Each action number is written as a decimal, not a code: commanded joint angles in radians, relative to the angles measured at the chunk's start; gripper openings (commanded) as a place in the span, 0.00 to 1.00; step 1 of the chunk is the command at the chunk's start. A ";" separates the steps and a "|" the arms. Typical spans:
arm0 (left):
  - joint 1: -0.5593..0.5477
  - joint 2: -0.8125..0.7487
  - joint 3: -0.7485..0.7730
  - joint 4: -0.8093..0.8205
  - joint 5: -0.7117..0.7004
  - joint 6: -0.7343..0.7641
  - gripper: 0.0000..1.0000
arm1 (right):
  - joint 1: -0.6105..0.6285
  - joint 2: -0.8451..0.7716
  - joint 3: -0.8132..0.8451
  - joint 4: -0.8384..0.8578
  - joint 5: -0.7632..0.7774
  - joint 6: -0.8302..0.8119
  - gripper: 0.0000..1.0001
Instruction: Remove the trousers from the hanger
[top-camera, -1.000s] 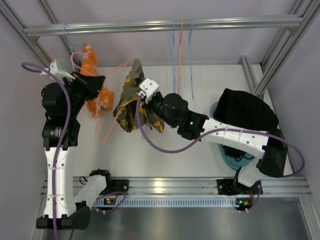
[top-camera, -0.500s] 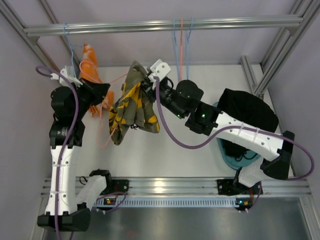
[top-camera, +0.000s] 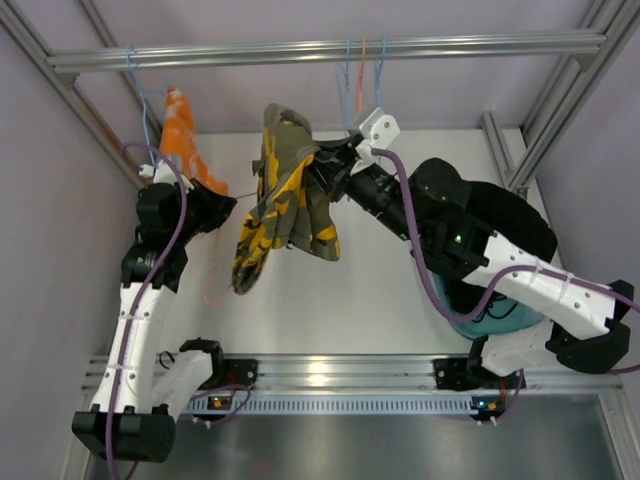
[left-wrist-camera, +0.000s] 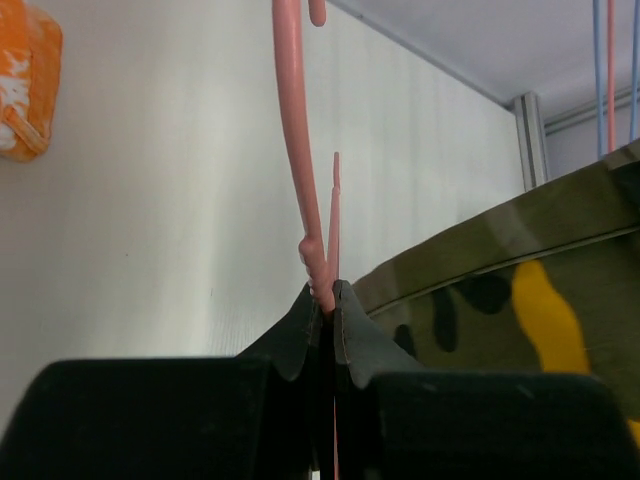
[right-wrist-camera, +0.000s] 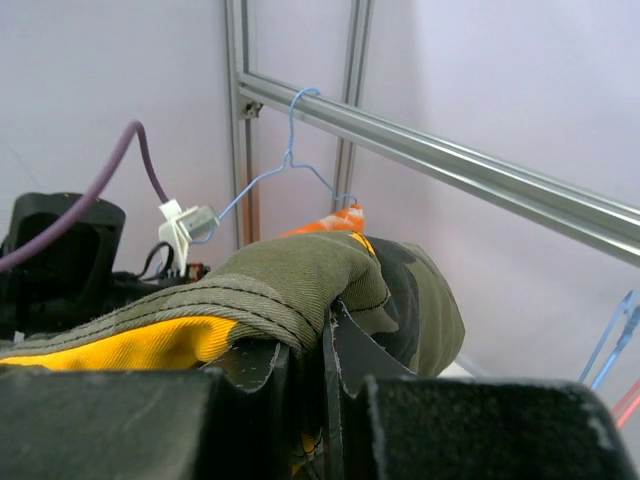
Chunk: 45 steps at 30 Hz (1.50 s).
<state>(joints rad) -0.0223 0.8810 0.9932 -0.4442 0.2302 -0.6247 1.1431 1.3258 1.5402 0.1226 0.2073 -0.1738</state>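
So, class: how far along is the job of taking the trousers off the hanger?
Done: black trousers lie on the basket. In hand: left tool pinches the pink hanger; right tool holds the camouflage trousers. Left: pulling them clear.

Your left arm (top-camera: 135, 330) and right arm (top-camera: 520, 285) look the same: white shells with chunky black joint housings. A purple cable (top-camera: 415, 250) runs along each, strapped to the white links. There's a tiny green LED (top-camera: 457, 239) on the right one's black joint. The left gripper (left-wrist-camera: 325, 300) has matte black fingers (left-wrist-camera: 295, 335) with straight inner edges.
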 joint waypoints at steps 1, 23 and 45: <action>-0.047 -0.007 -0.017 0.029 -0.043 0.043 0.00 | 0.006 -0.106 0.080 0.157 -0.043 -0.004 0.00; -0.102 0.013 0.042 0.015 -0.091 0.210 0.00 | -0.276 -0.687 -0.193 -0.446 -0.433 -0.035 0.00; -0.119 0.072 0.091 0.015 -0.077 0.197 0.00 | -1.043 -0.909 -0.037 -0.621 0.062 0.151 0.00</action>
<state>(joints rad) -0.1371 0.9791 1.0431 -0.4576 0.1490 -0.4297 0.1642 0.4316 1.4353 -0.5774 0.1120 -0.0364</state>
